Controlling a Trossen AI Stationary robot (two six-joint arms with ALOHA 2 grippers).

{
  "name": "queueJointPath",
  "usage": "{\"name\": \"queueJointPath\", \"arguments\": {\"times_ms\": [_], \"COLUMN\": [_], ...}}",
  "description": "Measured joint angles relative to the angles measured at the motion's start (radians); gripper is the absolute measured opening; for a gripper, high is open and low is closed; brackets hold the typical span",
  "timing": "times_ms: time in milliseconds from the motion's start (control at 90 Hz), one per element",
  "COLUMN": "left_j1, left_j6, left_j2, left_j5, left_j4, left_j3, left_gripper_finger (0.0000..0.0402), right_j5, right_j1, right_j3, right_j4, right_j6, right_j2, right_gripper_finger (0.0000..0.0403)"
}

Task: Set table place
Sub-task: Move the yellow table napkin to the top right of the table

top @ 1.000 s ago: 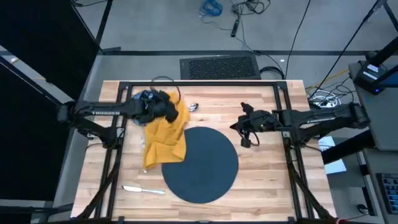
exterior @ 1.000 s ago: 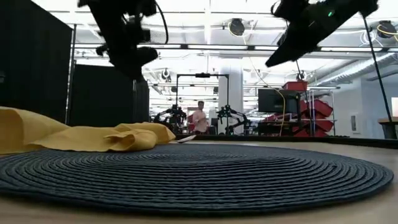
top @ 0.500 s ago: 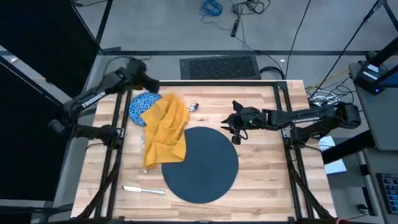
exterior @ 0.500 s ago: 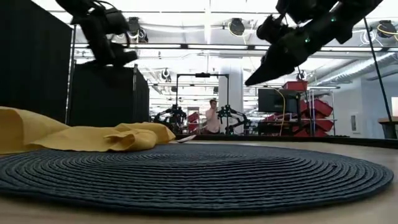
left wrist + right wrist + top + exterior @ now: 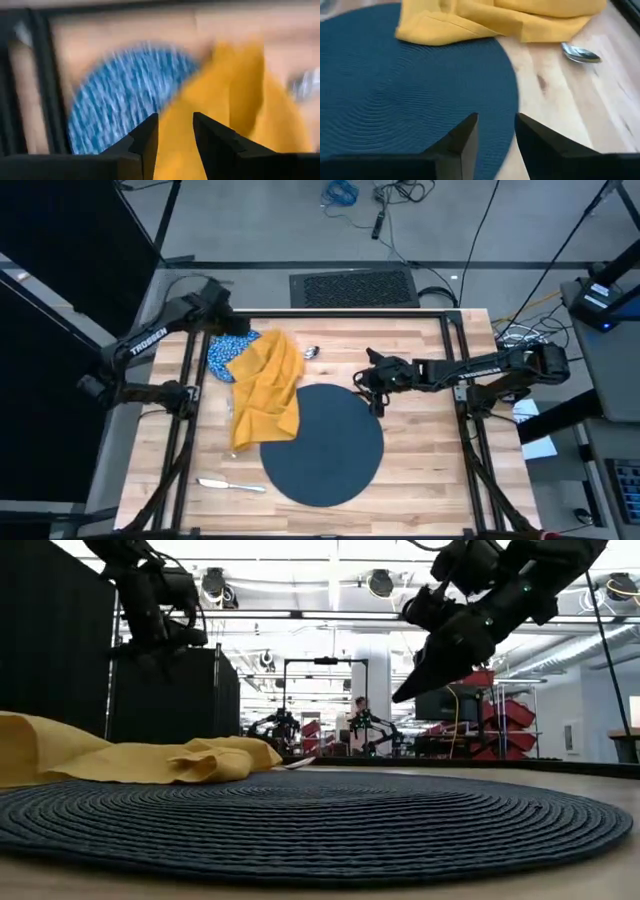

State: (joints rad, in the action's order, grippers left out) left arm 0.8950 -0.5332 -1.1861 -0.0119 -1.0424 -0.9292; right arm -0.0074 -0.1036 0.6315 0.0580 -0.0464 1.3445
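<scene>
A round dark slate-blue placemat [image 5: 322, 443] with a ribbed surface lies mid-table. A crumpled mustard-yellow napkin [image 5: 265, 390] lies with its near end on the placemat's left rim and its far end over a blue-and-white speckled bowl [image 5: 222, 352]. A silver spoon [image 5: 310, 352] lies beyond the placemat, and a knife [image 5: 230, 484] lies near the front left. No fork shows. My left gripper [image 5: 238, 328] hangs partly open above the far left corner, beside the bowl [image 5: 115, 105]. My right gripper [image 5: 372, 392] hovers partly open over the placemat's far right rim [image 5: 510, 95], pointing toward the spoon [image 5: 580, 52].
A black metal frame [image 5: 330, 313] runs around the light wooden table [image 5: 430, 470], with bars along the left and right sides. Bare wood shows to the right of the placemat and along the near edge. Beyond the far edge lie a black mat and cables on the floor.
My left gripper has risen from over the bowl and napkin and drawn back toward the table's far left corner, leaving the bowl showing. My right gripper has moved toward the table's left, nearer the placemat's far rim and the spoon. The napkin lies as before.
</scene>
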Motion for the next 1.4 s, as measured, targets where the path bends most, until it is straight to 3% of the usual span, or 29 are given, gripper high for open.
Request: {"name": "queueJointPath", "arguments": {"times_ms": [256, 467, 611, 867, 1033, 1289, 1400], "left_j1": [-0.153, -0.246, -0.269, -0.266, -0.325, -0.337, -0.336], "left_j6": [-0.197, -0.41, -0.552, -0.682, -0.744, -0.769, -0.706], "left_j2": [0.033, 0.077, 0.12, 0.154, 0.162, 0.158, 0.158], "left_j5": [0.09, 0.065, -0.006, -0.006, -0.012, 0.07, 0.125], "left_j4": [-0.271, -0.267, -0.139, -0.016, 0.19, 0.239, 0.358], "left_j3": [0.008, 0.121, 0.244, 0.298, 0.362, 0.408, 0.408], "left_gripper_finger": [0.0109, 0.0109, 0.0109, 0.0109, 0.0109, 0.0109, 0.0109], "right_j5": [0.0, 0.0, -0.025, -0.052, -0.058, -0.058, -0.058], "right_j1": [0.0, 0.001, 0.002, 0.015, 0.015, 0.015, 0.015], "right_j3": [0.0, 0.0, 0.0, 0.0, 0.0, 0.0, 0.0], "right_j4": [0.002, 0.007, 0.007, 0.028, 0.032, 0.044, 0.044], "right_j6": [-0.022, -0.018, -0.018, -0.011, -0.008, -0.007, -0.007], "right_j2": [0.0, 0.0, 0.0, 0.0, 0.0, 0.0, 0.0], "right_gripper_finger": [0.0121, 0.0121, 0.0121, 0.0121, 0.0121, 0.0121, 0.0121]}}
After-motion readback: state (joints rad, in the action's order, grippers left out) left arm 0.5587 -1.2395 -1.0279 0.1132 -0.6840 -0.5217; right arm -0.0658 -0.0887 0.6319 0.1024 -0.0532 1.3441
